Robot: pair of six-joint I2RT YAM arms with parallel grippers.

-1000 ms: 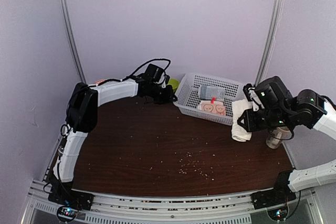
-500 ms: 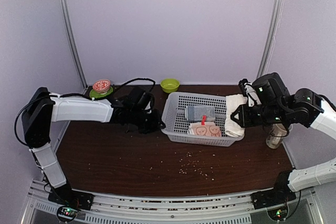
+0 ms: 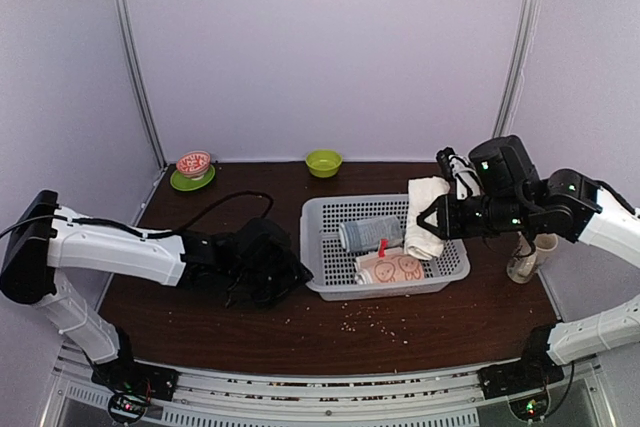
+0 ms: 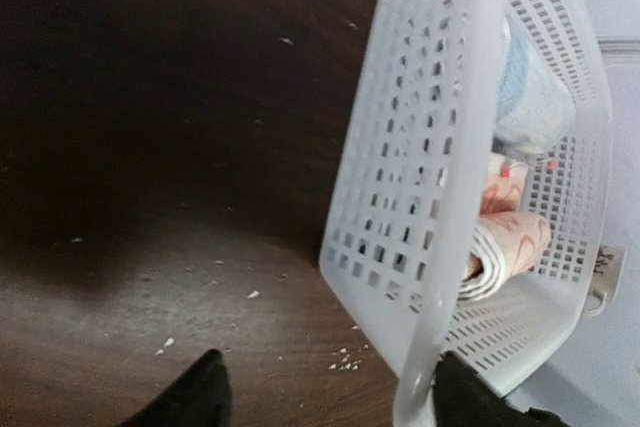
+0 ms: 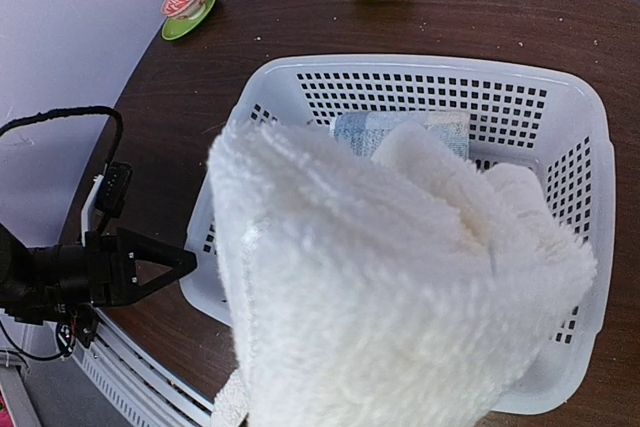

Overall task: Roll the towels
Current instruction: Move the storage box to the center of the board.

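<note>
Gripped shut in right tool (image 3: 437, 219): rolled white towel (image 3: 424, 225), over right end of basket (image 3: 322, 282), seemingly for dropping beside face-print towel (image 3: 396, 268). At basket's near-left corner: left tool (image 4: 330, 402), spread wide, empty.

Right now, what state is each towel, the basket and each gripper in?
basket: upright on table.
white towel: bundled, held over basket.
face-print towel: rolled, inside basket.
grey-blue towel: rolled, inside basket.
left gripper: open, beside basket's corner.
right gripper: shut on white towel.
</note>
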